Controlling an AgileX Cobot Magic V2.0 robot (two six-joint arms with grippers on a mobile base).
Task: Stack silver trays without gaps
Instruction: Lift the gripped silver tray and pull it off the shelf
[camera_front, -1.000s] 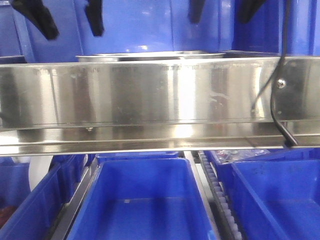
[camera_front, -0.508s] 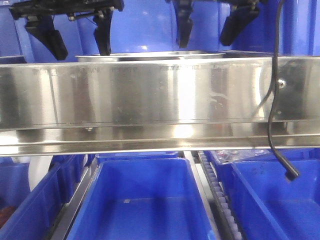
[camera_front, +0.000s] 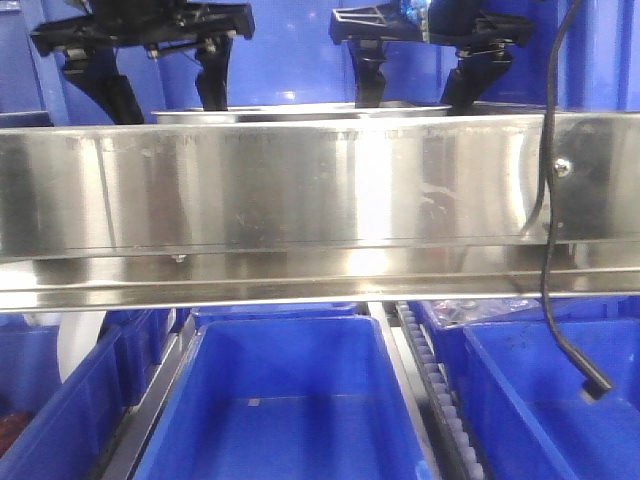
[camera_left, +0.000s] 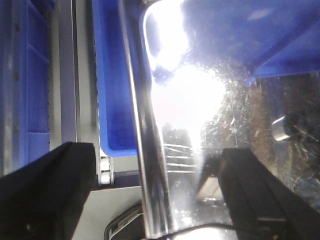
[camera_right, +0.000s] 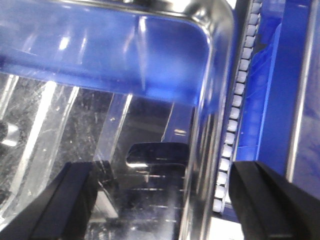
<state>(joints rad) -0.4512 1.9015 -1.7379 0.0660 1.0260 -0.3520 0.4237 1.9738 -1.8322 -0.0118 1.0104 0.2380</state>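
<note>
A silver tray (camera_front: 300, 110) sits on the upper shelf, and only its rim shows above the steel rail. My left gripper (camera_front: 160, 92) is open, with its fingers down at the tray's left end. In the left wrist view the left gripper (camera_left: 155, 200) straddles the tray's left rim (camera_left: 147, 150), one finger outside and one over the shiny tray floor (camera_left: 200, 100). My right gripper (camera_front: 420, 88) is open at the tray's right end. In the right wrist view the right gripper (camera_right: 165, 205) straddles the tray's right rim (camera_right: 207, 125). I cannot tell whether more than one tray lies there.
A long polished steel shelf rail (camera_front: 300, 190) hides most of the upper shelf. Blue bins (camera_front: 290, 400) stand below it and behind the tray. A black cable (camera_front: 548, 250) hangs at the right. A roller track (camera_right: 235, 115) runs beside the tray's right rim.
Both grippers have come down from the top edge to the tray's two ends. The hanging black cable's end has dropped lower at the right.
</note>
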